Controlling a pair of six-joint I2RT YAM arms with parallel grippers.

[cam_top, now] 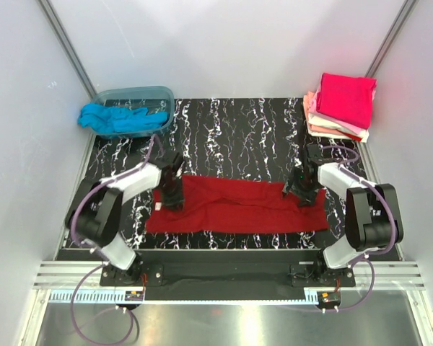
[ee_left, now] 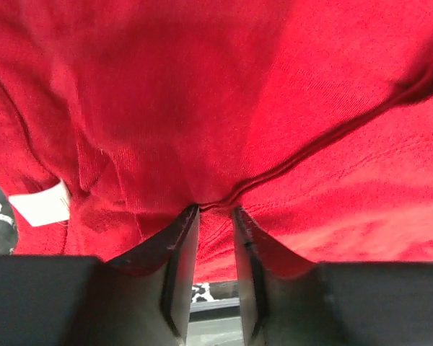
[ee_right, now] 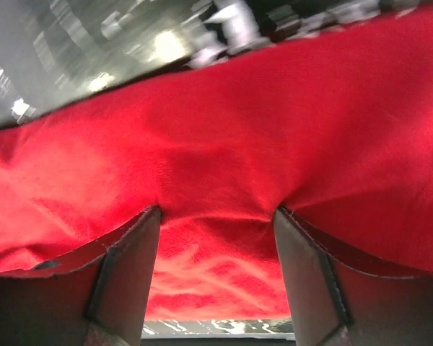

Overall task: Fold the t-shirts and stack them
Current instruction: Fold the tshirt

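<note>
**Dark red t-shirt lies as a long band between both arms**

The dark red t-shirt (cam_top: 238, 207) lies flat on the black marbled counter (cam_top: 238, 137), at the near edge just in front of the arm bases. It is folded to a long band that runs from left to right. The left arm (cam_top: 126, 187) comes down on its left end and the right arm (cam_top: 346, 184) on its right end.

In the left wrist view the left fingers (ee_left: 179, 267) stand close together with only a narrow gap. A ridge of the red cloth runs into this gap, but I cannot tell if they really clamp it. A small white neck tag (ee_left: 42, 203) shows to the side of them.

The right fingers (ee_right: 126, 274) are spread wide. They press down on the cloth, which fills the space between them, and nothing is pinched.

At the far left corner a turquoise t-shirt (cam_top: 112, 119) hangs over the rim of the plastic tub (cam_top: 141, 92). At the far right corner is a stack of folded t-shirts (cam_top: 339, 130), the magenta t-shirt (cam_top: 345, 97) on top and paler layers under it.
</note>
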